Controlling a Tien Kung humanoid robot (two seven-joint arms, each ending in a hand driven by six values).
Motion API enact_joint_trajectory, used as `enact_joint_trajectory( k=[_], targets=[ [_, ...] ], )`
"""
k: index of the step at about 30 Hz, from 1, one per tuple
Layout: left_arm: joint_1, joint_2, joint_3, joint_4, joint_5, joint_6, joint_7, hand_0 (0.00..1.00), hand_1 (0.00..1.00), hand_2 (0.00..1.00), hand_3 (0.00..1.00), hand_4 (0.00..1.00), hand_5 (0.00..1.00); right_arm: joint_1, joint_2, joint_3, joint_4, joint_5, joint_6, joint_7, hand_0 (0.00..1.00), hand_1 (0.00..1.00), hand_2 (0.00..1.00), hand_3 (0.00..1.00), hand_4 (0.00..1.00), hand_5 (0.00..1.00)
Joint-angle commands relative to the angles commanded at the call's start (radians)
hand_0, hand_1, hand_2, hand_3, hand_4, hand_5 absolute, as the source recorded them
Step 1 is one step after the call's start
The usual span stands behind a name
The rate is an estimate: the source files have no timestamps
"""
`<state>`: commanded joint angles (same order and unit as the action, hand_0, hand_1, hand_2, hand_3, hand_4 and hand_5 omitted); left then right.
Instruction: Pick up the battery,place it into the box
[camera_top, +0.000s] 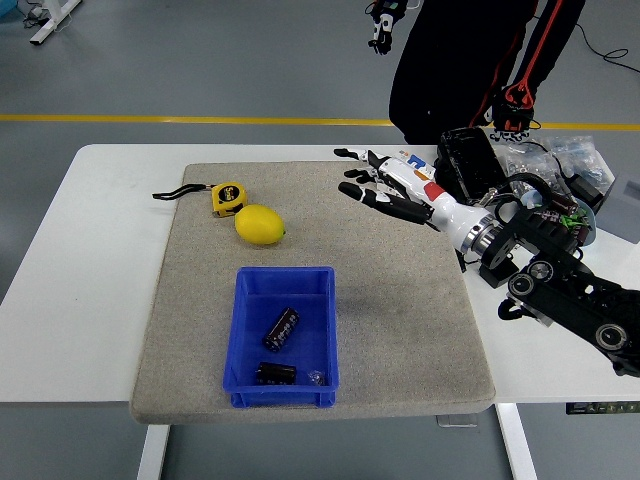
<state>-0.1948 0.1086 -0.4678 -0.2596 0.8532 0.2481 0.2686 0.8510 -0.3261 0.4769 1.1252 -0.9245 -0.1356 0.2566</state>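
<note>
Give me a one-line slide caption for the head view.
Right hand open above the mat's far right, two batteries lying in the blue box.
</note>
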Motion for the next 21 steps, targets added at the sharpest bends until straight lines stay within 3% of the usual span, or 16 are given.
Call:
enact_joint_trajectory(
  k=[11, 21],
  targets=[
    [0.005, -0.004, -0.006, 0.0, 0.008, 0.0, 0.002, 0.568, 0.575, 0.633, 0.582, 0.635, 0.597, -0.064, -0.023, 0.036, -0.005, 0.452, 0.02, -0.002, 0.882, 0.855, 0.899, 0.932, 0.998, 0.998],
    [0.01, -0.004, -0.012, 0.0, 0.017, -0.001, 0.006, 0.57, 0.578, 0.634, 0.582, 0.634, 0.598, -0.105, -0.03, 0.075, -0.027, 0.494, 0.022, -0.003, 0.879, 0.85, 0.895, 0.929, 0.998, 0.998]
  ],
)
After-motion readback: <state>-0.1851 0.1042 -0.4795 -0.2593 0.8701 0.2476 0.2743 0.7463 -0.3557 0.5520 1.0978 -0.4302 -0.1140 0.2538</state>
